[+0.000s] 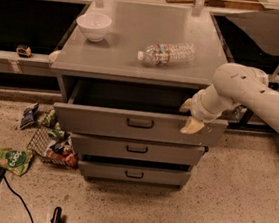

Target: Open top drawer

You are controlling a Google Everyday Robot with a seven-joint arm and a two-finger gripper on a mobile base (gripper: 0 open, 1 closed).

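The top drawer (pixel 103 121) of the grey cabinet stands pulled out a little way, with its dark inside showing behind the front panel. Its small black loop handle (pixel 139 123) sits at the middle of the front. My gripper (pixel 189 116) is at the right end of the drawer front, at its upper rim, on the end of the white arm (pixel 252 93) that comes in from the right. It is well to the right of the handle. The two shorter drawers (pixel 136 149) below sit further back.
A white bowl (pixel 93 26) and a lying plastic water bottle (pixel 167 53) rest on the cabinet top (pixel 125 61). A wire basket (pixel 43 140) and snack bags (pixel 15 160) lie on the floor at the left. A dark tray table (pixel 272 30) stands at the back right.
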